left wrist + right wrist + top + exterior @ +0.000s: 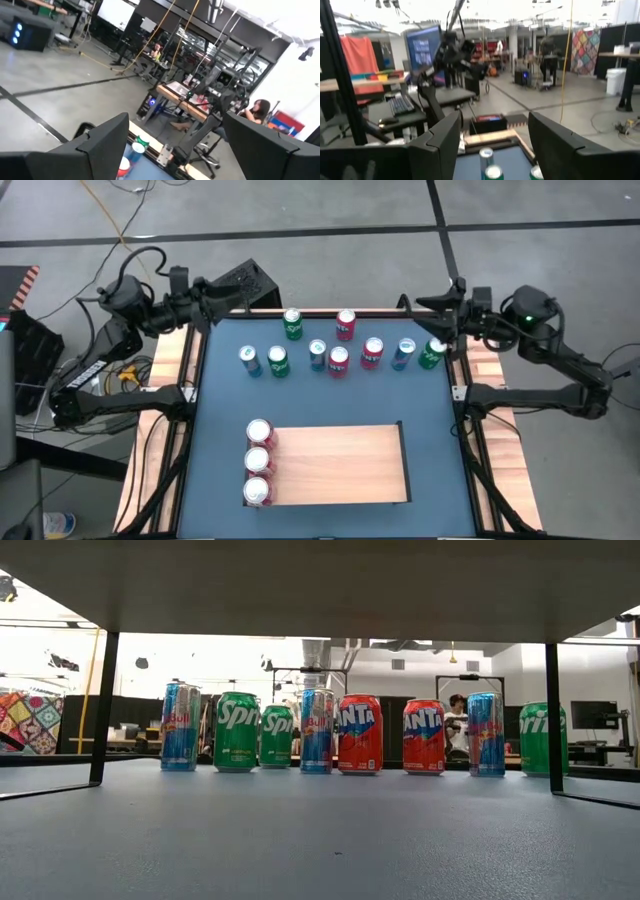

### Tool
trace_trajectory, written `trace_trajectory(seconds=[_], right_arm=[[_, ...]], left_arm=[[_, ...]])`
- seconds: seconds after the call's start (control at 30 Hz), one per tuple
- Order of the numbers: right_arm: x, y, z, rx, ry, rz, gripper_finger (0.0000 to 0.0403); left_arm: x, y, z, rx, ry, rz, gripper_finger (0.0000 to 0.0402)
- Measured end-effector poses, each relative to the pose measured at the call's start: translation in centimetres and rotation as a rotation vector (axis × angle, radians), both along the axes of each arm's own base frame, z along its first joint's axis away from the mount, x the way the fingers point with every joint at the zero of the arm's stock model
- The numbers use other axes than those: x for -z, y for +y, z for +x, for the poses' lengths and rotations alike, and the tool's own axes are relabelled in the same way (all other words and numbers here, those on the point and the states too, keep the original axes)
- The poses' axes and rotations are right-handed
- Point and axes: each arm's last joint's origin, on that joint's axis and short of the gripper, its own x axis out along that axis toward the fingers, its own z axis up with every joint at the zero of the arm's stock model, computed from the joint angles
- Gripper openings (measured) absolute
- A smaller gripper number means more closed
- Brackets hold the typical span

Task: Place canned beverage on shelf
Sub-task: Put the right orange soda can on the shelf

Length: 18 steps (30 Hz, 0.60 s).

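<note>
three cans [259,462] nearest in the overhead view, upright in a column on the left end of the pale shelf [340,465], rest of the board bare. nine more loose cans [339,360] upright across the far blue table [220,410], between both arms and well apart from the shelf.

left pincer [208,308] parked at the far left corner of the table, fingers apart, empty; nearest can [249,359] just ahead and inward. right pincer [442,315] at the far right corner, fingers apart, empty; green can [432,353] just beside and below it.

judged light if empty, heavier if full; thin stiff wall, smooth and likely slippery, dentable under hard squeeze. best taken around mid-body, kept upright, neighbours close on either side.
</note>
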Motion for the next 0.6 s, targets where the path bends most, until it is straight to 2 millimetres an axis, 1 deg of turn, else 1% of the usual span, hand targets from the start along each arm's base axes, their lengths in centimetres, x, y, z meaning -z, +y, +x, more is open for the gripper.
trace_trajectory(seconds=[0.1, 0.2, 0.3, 0.4, 0.6], right_arm=[[0.5, -0.3, 0.7, -0.001, 0.047, 0.018, 0.0228], [1.1, -0.7, 1.7, -0.001, 0.096, 0.036, 0.0228], [1.4, -1.2, 2.7, 0.012, 0.114, 0.045, 0.0228], [1.3, -1.6, 3.4, 0.017, 0.095, 0.038, 0.0228], [1.4, -1.9, 4.0, 0.032, 0.091, 0.041, 0.0228]], left_arm=[[0.3, 0.0, 0.0, 0.006, 0.017, -0.049, 0.0309], [0.6, 0.1, 0.1, 0.003, 0.049, -0.051, 0.0309], [0.5, 0.1, 0.1, -0.007, 0.048, -0.007, 0.0309], [0.4, 0.0, 0.1, -0.017, 0.055, 0.042, 0.0309], [0.4, 0.2, 0.2, -0.044, 0.091, 0.118, 0.0309]])
